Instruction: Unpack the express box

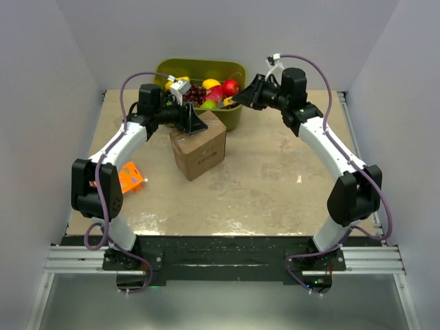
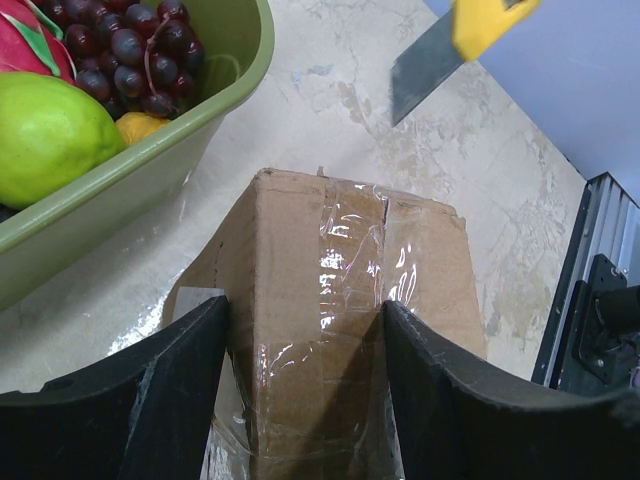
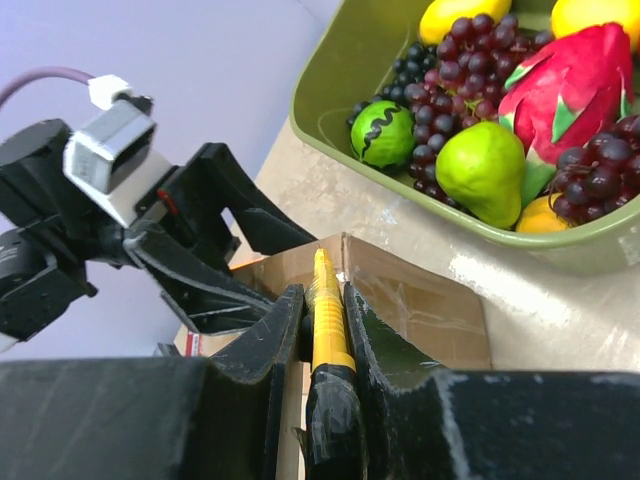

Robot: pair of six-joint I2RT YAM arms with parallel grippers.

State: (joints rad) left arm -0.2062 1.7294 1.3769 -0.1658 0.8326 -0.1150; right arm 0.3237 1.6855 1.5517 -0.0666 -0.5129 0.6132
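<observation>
The express box (image 1: 199,148), a brown taped carton, stands in front of the green bin. In the left wrist view the express box (image 2: 300,260) fills the gap of my left gripper (image 2: 303,305), and both black fingers (image 2: 170,380) press its far top corner. My left gripper (image 1: 194,124) sits over the box's far edge. My right gripper (image 1: 242,98) hovers at the bin's right end, shut on a yellow utility knife (image 3: 327,300). The knife's blade (image 2: 425,65) hangs above and beyond the box.
The olive-green bin (image 1: 237,117) behind the box holds grapes, a green pear and other fruit (image 3: 485,170). A flat orange package (image 1: 129,177) lies by the left arm's elbow. White walls enclose the table on three sides.
</observation>
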